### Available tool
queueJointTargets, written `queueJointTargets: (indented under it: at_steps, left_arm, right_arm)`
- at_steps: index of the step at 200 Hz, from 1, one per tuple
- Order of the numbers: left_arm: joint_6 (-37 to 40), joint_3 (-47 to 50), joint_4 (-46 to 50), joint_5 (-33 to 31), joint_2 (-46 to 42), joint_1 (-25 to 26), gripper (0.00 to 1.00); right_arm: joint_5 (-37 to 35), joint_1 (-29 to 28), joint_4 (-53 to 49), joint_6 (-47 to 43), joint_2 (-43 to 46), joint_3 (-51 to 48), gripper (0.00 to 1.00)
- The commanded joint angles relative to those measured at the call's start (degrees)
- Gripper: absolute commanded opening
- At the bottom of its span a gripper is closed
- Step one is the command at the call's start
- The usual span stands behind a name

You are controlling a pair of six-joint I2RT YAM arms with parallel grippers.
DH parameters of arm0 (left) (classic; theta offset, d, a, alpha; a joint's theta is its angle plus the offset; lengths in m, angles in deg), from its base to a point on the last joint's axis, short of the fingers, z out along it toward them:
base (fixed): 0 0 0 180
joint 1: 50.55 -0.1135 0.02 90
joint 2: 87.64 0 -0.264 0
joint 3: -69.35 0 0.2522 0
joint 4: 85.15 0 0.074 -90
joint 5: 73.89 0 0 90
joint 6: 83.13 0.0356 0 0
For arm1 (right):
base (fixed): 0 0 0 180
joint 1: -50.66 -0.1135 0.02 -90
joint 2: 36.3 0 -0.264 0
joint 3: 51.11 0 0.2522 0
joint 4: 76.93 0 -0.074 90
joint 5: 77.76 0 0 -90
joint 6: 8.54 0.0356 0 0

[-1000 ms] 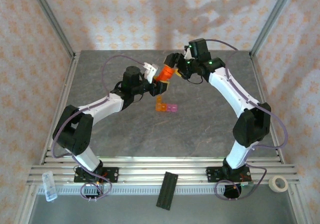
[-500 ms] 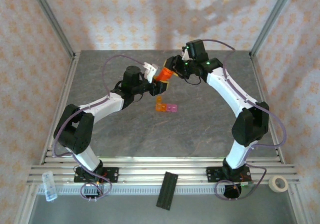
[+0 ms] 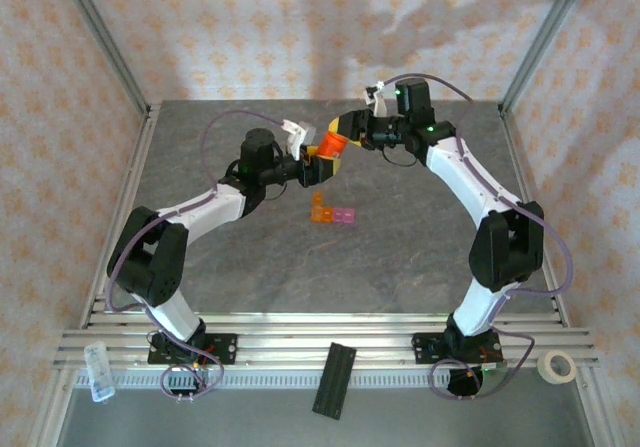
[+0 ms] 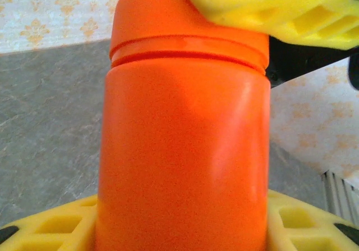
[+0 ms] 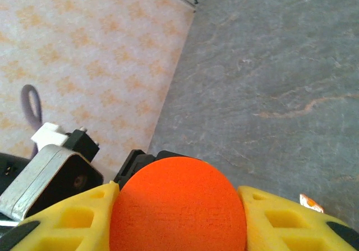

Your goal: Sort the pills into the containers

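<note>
Grey stone-look surface (image 3: 400, 257): left tool (image 3: 318, 168) clamped on tall orange cylindrical plastic bottle (image 3: 328, 149) mid-far, right tool (image 3: 347, 130) clamped on its round orange cap (image 5: 176, 206), likely bracing to unscrew; low orange-and-pink strip of plastic cells (image 3: 334, 213) waits just nearer

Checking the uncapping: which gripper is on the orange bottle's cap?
The right gripper: it clamps the cap from both sides, while the left gripper holds the bottle by its body.

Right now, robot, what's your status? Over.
Left gripper shut on orange bottle. Right gripper shut on its cap. Pill tray on table below, untouched. Nothing in the way.
</note>
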Motion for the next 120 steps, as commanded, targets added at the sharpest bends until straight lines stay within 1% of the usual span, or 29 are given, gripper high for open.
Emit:
queueJointTargets:
  at_steps: [1,5,12,37,53,67,78,89,120]
  left_arm:
    - [-1.2,-0.4,-6.6,0.7,-1.5,-1.0,0.00]
    - [-0.3,-0.5,-5.5,0.0,-1.5,-0.9,0.00]
    - [1.5,-0.7,-3.5,-1.3,-1.6,-0.9,0.00]
    - [8.1,-1.3,3.2,-6.2,-2.0,-0.8,0.00]
    - [12.3,-1.4,6.2,-9.6,-2.7,-0.7,0.00]
    - [16.1,-1.5,8.8,-13.5,-3.5,-0.2,0.00]
    - [18.3,-1.5,10.1,-15.7,-3.9,0.2,0.00]
    - [19.7,-1.4,10.7,-17.1,-4.2,0.5,0.00]
    - [20.8,-1.6,11.4,-18.1,-4.1,1.0,0.00]
  right_arm:
    - [2.3,0.4,1.6,-1.6,1.6,-0.3,0.57]
    - [1.3,0.5,1.5,-1.1,2.0,-0.3,0.63]
    - [-0.9,0.6,1.0,-0.2,2.5,-0.1,0.70]
    - [-7.9,1.4,1.3,5.4,4.2,-0.3,0.80]
    - [-12.3,1.7,-1.3,9.1,3.6,1.2,0.82]
    - [-14.3,1.6,-2.6,13.1,2.3,2.1,0.82]
    - [-14.6,1.5,-1.6,16.3,1.5,2.0,0.82]
    - [-15.7,1.1,-0.9,18.2,0.9,1.7,0.83]
    - [-17.6,-1.3,0.3,18.9,-0.2,1.3,0.83]
